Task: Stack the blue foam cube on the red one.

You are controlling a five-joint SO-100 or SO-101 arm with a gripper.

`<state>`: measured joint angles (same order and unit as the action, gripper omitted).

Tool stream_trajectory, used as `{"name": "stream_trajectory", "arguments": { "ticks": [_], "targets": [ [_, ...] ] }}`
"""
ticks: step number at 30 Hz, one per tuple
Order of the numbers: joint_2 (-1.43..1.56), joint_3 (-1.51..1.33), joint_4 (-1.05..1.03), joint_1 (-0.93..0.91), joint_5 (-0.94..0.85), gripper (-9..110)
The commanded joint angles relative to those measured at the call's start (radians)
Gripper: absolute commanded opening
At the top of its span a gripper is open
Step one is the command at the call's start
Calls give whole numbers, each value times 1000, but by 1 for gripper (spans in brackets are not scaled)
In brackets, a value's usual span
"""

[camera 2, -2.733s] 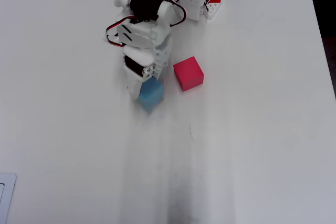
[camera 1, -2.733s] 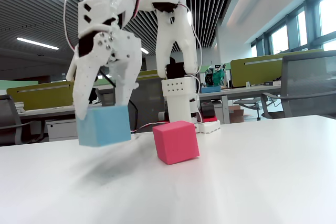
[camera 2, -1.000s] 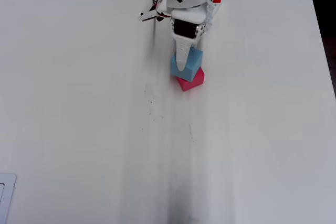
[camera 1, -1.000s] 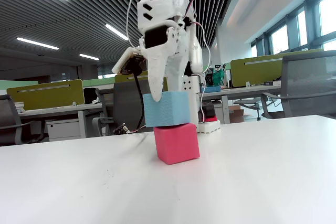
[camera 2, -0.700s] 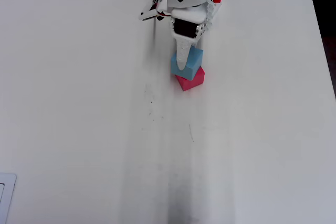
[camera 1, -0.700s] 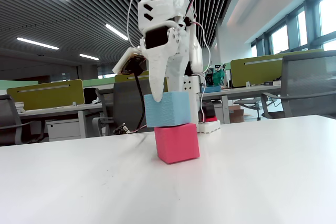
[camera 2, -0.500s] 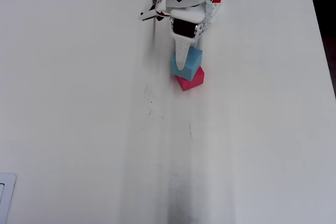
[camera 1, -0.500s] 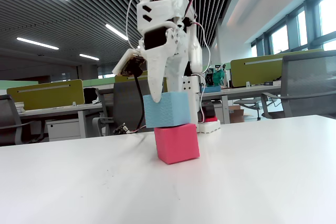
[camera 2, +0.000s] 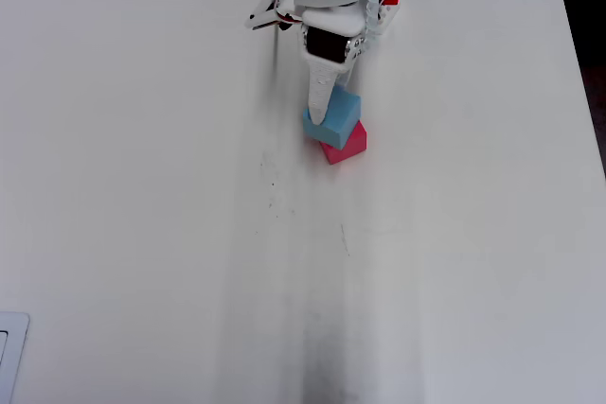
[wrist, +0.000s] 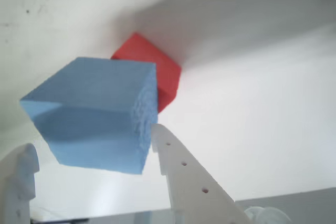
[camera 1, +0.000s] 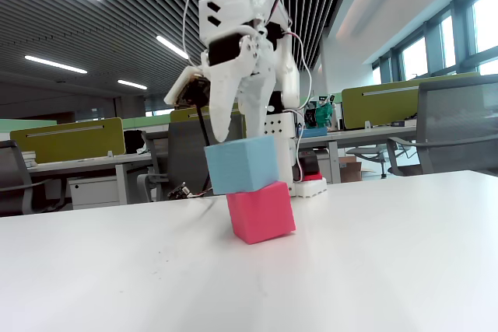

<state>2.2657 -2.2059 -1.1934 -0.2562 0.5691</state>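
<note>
**A:** What is different from half a second ago?

**B:** The gripper [camera 1: 236, 131] has spread apart and risen. Earlier its fingers pinched the blue foam cube [camera 1: 242, 164]; now, in the fixed view, they splay above its top face, and in the wrist view one white fingertip [wrist: 163, 140] sits just off the cube's edge, the other well clear at 8 o'clock. So the tool is let go, holding nothing.

**A:** And the cube?

**B:** It rests on the red one [camera 1: 261, 211], but not squarely. In the overhead view the blue cube [camera 2: 336, 115] overhangs toward 10 o'clock, leaving red [camera 2: 347, 143] showing at 5 o'clock. The fixed view shows it shifted toward 9 o'clock and slightly tilted since the release.

**A:** Meaning?

**B:** The stack looks made, I judge, though the offset perch could slip.

**A:** Materials?

**B:** Both are matte foam cubes, plain-faced, with a faintly grainy side visible in the wrist view. The fingers are white printed plastic with small holes; the table [camera 2: 454, 262] is smooth white.
</note>
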Motion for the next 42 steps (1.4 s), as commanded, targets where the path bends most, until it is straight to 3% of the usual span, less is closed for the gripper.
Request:
{"name": "stream_trajectory", "arguments": {
  "ticks": [1, 13, 24, 42],
  "targets": [
    [52, 57, -18, 5, 3, 29],
    [239, 92, -95, 121, -2, 26],
    [637, -256, 69, 264, -64, 21],
    [822, -566, 110, 267, -172, 21]
  ]
}}
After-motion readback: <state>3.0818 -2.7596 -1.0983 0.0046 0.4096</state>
